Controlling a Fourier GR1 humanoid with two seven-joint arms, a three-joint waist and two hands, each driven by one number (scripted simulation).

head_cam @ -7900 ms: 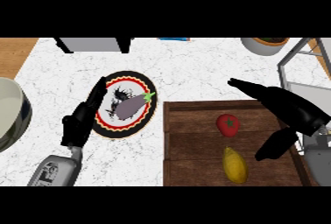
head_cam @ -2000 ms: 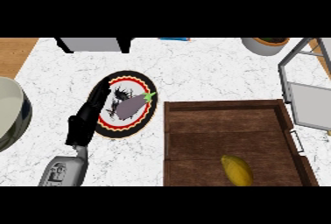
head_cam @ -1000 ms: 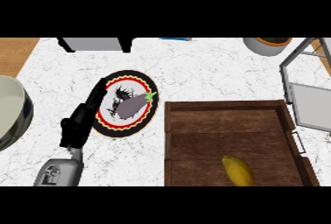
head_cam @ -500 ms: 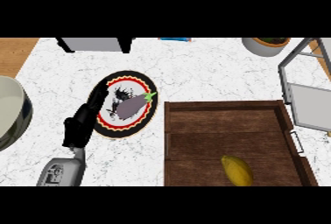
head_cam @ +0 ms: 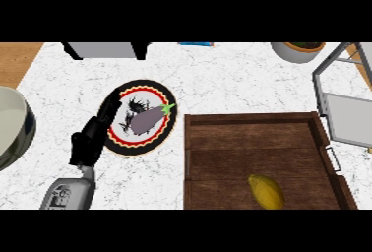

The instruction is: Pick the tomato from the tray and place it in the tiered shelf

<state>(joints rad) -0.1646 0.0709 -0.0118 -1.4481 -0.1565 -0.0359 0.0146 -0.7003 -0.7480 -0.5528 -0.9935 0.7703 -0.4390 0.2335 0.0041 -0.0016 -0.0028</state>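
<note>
left robot hand (head_cam: 88, 142): released, fingers straight, grasping nothing, at plate (head_cam: 127, 150) left rim on counter (head_cam: 240, 78) | tomato: hidden from view, place cannot be told | tray (head_cam: 247, 118): brown wood, yellow item (head_cam: 266, 191) at near end | shelf (head_cam: 350, 119): grey frame, pale panel, just right of tray

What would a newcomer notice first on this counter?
The dark wooden tray at lower right, holding a yellow fruit at its lower end. Then the red-and-black plate at centre left with an eggplant on it, the left hand resting at its left rim.
</note>
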